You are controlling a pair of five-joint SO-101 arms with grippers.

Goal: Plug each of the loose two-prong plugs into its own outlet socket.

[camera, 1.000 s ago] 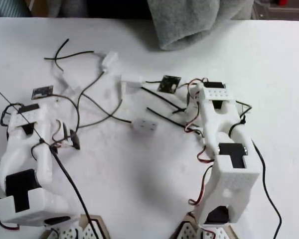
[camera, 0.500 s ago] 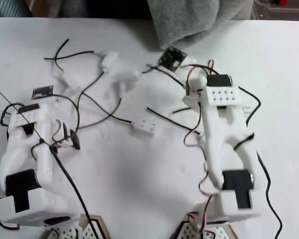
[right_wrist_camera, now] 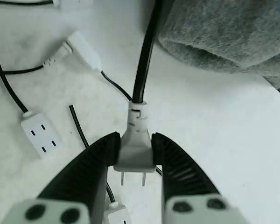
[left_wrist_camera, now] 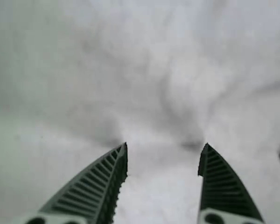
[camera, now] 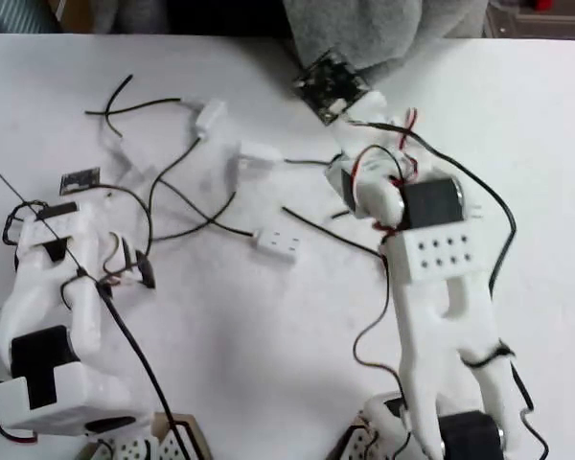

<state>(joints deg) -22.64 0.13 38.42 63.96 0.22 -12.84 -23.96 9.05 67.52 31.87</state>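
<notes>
White desk [camera: 268, 345]. The right claw [right_wrist_camera: 134, 139] is black with ribbed inner faces. Between them sits a white plastic two-prong plug [right_wrist_camera: 136, 157] with silvery prongs, on a glossy thick black cord [right_wrist_camera: 147, 56]. A white rectangular outlet block [right_wrist_camera: 39, 134] shows small dark slots. A fuzzy grey cloth [right_wrist_camera: 224, 28] is mottled. The left claw [left_wrist_camera: 164, 148] is dark and ridged.

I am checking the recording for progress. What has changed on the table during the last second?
The right arm lifted up from the table, and the right gripper holds a white plug. The left arm and the outlet block stayed in place.
</notes>
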